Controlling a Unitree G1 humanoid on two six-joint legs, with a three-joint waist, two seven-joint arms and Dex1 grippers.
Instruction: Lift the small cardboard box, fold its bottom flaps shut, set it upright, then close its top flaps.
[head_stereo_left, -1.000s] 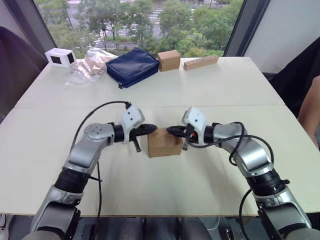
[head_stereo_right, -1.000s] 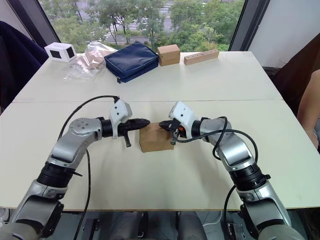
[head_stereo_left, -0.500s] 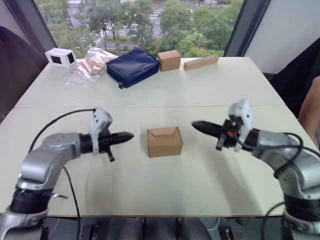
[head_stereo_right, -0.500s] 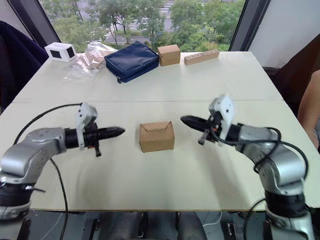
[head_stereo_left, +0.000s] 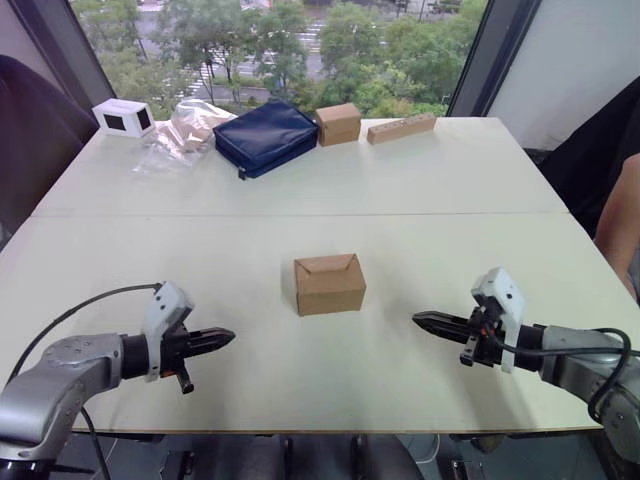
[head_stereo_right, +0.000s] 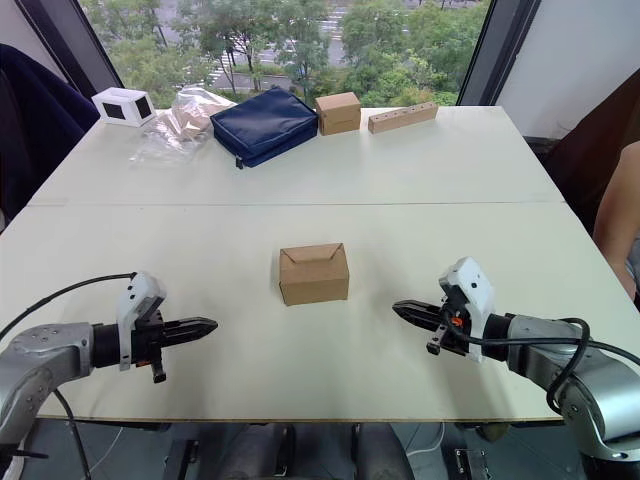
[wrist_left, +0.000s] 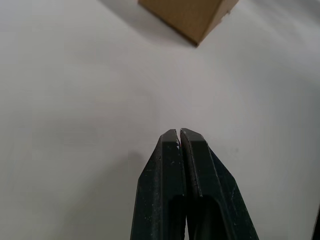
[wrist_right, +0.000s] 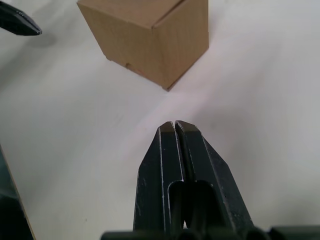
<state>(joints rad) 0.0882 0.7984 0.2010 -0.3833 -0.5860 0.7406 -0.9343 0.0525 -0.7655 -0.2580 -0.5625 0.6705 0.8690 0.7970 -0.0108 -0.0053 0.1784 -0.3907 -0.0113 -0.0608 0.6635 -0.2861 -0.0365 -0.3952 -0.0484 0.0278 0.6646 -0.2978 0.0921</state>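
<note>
The left gripper (head_stereo_left: 225, 336) has its two fingers pressed together, holding nothing. The right gripper (head_stereo_left: 420, 319) is pinched together too, also holding nothing. The small cardboard box (head_stereo_left: 329, 283) sits upright on the table (head_stereo_left: 450, 180), flaps closed, between both grippers and apart from each.

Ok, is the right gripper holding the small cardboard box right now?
No. The right gripper hangs shut over bare table, apart from the small cardboard box, which stands alone in the middle.
</note>
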